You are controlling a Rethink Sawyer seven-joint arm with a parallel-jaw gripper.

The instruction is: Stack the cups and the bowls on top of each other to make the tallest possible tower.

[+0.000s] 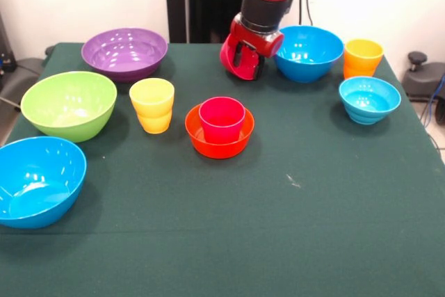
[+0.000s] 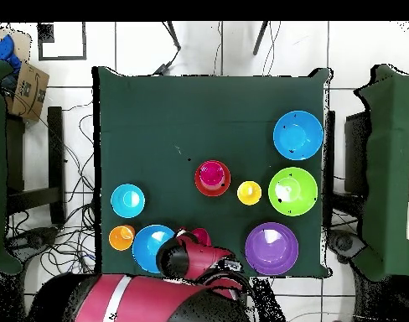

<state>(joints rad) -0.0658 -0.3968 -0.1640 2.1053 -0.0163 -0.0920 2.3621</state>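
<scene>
- Pincer (image 1: 245, 60): red housing at the end of the red and black arm, hanging low over the green surface (image 1: 278, 227) just beside the large blue bowl (image 1: 309, 52). It is open; nothing is seen held in it.
- View difference: the front view shows the pincer housing from the side, clear of the bowl rim. In the overhead view the arm covers it, and only a red part (image 2: 199, 236) shows next to the same blue bowl (image 2: 151, 247).
- Orange cup (image 1: 362, 58): upright, just beside the large blue bowl on the side away from the pincer.
- Small light blue bowl (image 1: 369, 99): near the orange cup, apart from it, toward the camera in the front view.
- Red-pink cup (image 1: 222, 119): standing upright inside the small red bowl (image 1: 219, 141), the only nested pair; it lies near the pincer, toward the surface's middle.
- Yellow cup (image 1: 152, 105): upright, just beside the red bowl, not touching.
- Purple bowl (image 1: 124, 53): level with the pincer, well apart from it, beyond the yellow cup.
- Lime green bowl (image 1: 69, 105): near the yellow cup, on the side away from the red bowl.
- Second large blue bowl (image 1: 36, 180): just beside the lime green bowl, farthest from the pincer; in the front view it looks tilted.
- Both views show cables on the floor beside the surface; the overhead view alone shows a cardboard box (image 2: 25, 90) off one corner.
</scene>
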